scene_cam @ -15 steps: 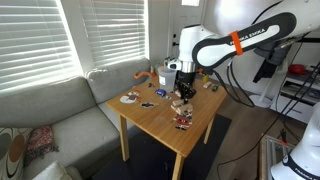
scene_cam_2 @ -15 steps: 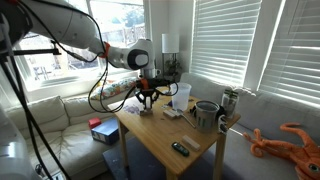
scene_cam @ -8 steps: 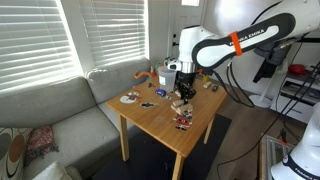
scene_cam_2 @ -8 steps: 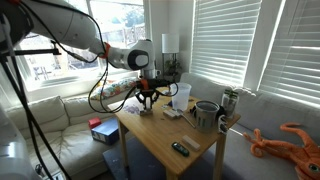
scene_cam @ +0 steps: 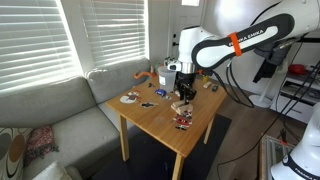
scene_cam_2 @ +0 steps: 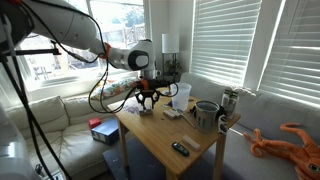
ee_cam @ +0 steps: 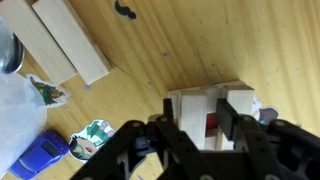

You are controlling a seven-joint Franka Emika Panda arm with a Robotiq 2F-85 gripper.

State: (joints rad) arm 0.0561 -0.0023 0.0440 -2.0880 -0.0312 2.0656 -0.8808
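We see the fingers (ee_cam: 228,115) at the bottom of the wrist view, one dark finger on each side of a small wooden block (ee_cam: 192,100) with a red patch beside it. They are opening, not pinching it, just standing beside it. The block sits on the wooden surface (ee_cam: 220,40).

Left of the fingers is a green and white cartoon cutout (ee_cam: 93,140), with a blue toy car (ee_cam: 38,160) just beside it. Farther up lie two pale wooden slats (ee_cam: 70,45) side by side, touching. A small flat black shape (ee_cam: 125,10) is at the top edge.

In both exterior views the fingers (scene_cam: 181,92) (scene_cam_2: 147,97) point straight down, low over the block, near the surface's far end by the window. We note a metal pot (scene_cam_2: 206,113) well apart from them, and a sofa (scene_cam: 60,115) beside the surface.
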